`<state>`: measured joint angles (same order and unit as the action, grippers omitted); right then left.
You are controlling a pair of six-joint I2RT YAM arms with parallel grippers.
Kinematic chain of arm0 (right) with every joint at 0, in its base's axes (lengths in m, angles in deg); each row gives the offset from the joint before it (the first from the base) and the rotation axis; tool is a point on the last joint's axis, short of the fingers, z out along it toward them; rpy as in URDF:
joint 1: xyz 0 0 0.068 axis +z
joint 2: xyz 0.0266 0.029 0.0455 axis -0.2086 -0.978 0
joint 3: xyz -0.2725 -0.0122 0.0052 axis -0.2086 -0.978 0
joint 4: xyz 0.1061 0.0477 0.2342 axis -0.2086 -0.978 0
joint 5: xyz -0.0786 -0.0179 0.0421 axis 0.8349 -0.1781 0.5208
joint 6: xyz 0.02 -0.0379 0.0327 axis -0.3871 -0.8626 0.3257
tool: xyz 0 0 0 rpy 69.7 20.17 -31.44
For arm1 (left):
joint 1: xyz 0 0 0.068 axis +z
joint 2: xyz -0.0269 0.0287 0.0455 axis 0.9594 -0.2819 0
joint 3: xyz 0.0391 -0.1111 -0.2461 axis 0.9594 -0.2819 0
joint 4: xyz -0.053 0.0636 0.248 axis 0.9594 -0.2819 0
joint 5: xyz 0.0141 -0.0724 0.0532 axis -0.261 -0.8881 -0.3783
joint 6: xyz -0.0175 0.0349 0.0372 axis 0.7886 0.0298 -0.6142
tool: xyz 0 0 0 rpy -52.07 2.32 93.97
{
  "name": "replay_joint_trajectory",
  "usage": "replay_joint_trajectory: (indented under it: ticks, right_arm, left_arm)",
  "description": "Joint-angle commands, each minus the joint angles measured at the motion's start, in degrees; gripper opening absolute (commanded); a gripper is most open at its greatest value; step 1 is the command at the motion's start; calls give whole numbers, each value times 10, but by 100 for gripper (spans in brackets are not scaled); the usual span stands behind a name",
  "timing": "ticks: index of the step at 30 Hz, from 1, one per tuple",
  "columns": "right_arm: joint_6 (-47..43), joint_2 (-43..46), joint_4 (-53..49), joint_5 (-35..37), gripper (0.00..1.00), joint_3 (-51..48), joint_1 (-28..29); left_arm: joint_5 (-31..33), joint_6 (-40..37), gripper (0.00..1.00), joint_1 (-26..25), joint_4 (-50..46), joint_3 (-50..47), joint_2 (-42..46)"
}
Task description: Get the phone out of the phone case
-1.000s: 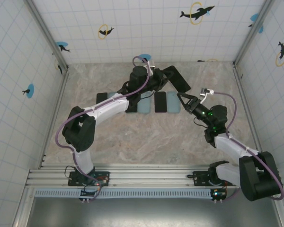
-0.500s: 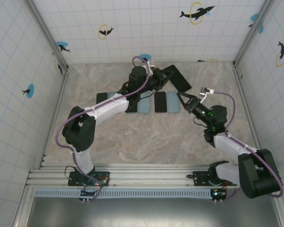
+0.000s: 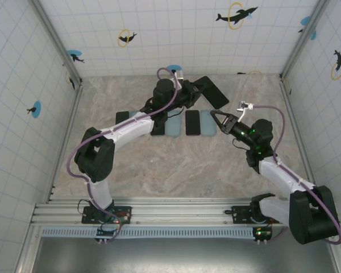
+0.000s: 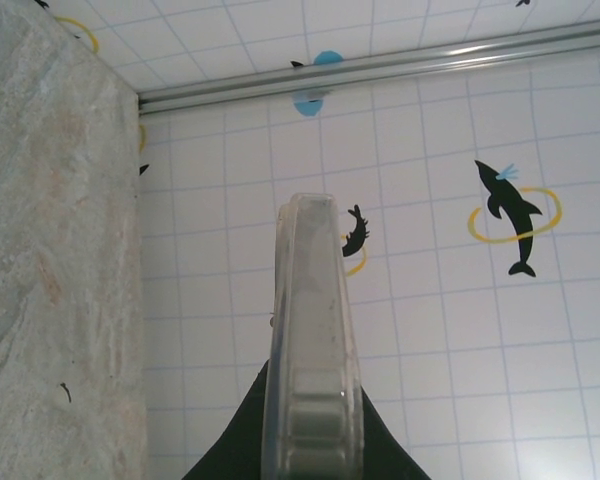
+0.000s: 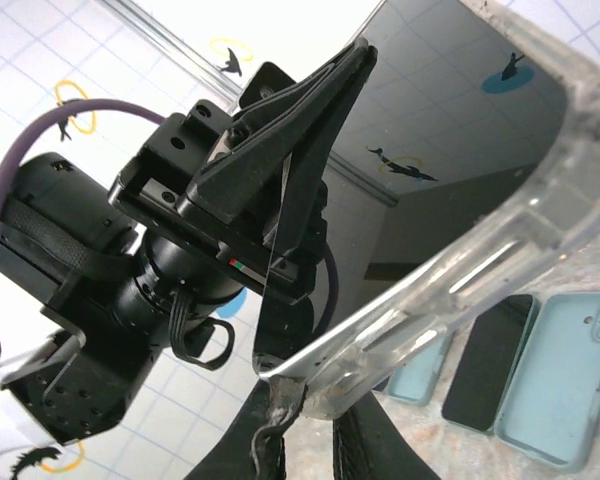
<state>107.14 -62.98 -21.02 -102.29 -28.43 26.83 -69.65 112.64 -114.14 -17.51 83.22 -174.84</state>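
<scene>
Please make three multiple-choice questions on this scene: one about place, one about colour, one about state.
1. Where is the phone in its clear case? A) lying flat, untouched B) held up by the left gripper C) leaning on a wall
2. What colour are the cases lying on the table? A) light blue B) red C) yellow
3. How is the right gripper? A) wide open B) shut on nothing C) shut on the clear case
Answers: 1 B, the left gripper clamps it above the table; 2 A, they look pale blue from above; 3 C, the right wrist view shows it pinching the case's rim.
</scene>
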Motion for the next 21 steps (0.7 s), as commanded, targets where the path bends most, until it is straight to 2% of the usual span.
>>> replay_joint_trajectory:
  ticks: [1,6,14,17,21]
  right_arm:
    - [-42,-3,-92,10,10,2,-27]
    - [2,-9,-51,-8,10,-3,-43]
    - [36,-28,-70,-18,11,-11,-39]
    - [43,-24,-40,-19,11,-16,-40]
    - [29,-10,-26,-40,18,-9,-52]
  left_arm:
    - [-22,34,4,-12,75,19,30]
    - [-25,31,3,-16,76,21,30]
    - [-30,25,1,-16,80,35,28]
    - [-31,15,1,-15,73,33,30]
    - [-31,-16,1,-6,53,27,38]
